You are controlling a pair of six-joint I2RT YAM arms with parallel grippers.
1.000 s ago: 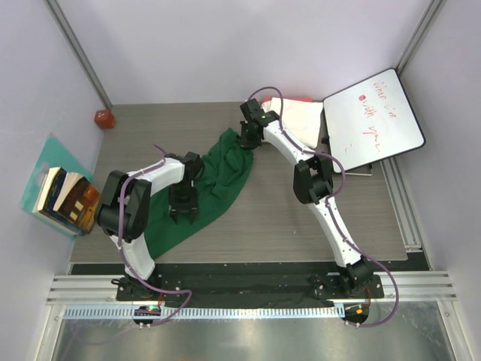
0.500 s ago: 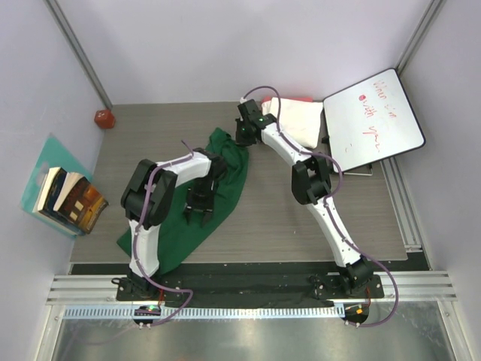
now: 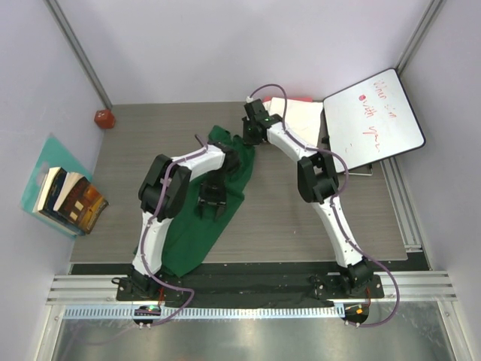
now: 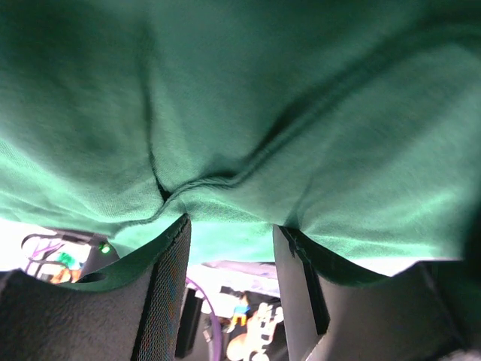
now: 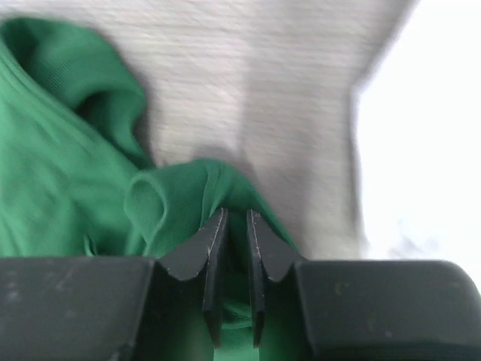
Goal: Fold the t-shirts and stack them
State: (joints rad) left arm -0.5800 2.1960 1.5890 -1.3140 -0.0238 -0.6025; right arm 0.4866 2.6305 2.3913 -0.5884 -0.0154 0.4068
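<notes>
Green t-shirt [image 3: 188,237]: it is stretched in a long slanted band across the surface [image 3: 285,218], from just short of the middle of the far edge down to the near edge, left of centre.
Left pincer [image 4: 231,224]: it is held over the middle of the band with its fingers spread. Green cloth is draped against the fingertips, but none is seen clamped between them.
Right pincer [image 5: 234,218]: its fingers are pressed almost together, and a raised fold at the far end of the green t-shirt is pinched between them.
Cream-white bundle [image 3: 301,120]: it is lain folded by the far edge, right of centre, just beside the right pincer.
Red-pink cloth edge [image 3: 299,98]: a narrow strip is seen beneath the far side of the bundle.
Whiteboard [image 3: 376,124]: it is tilted over the far right corner. Two lines of red handwriting and a red dot are seen, too small to be read.
Red object [image 3: 104,118]: it is set in the far left corner.
Books [image 3: 69,197]: they are stacked beyond the left edge, and no titles can be read.
</notes>
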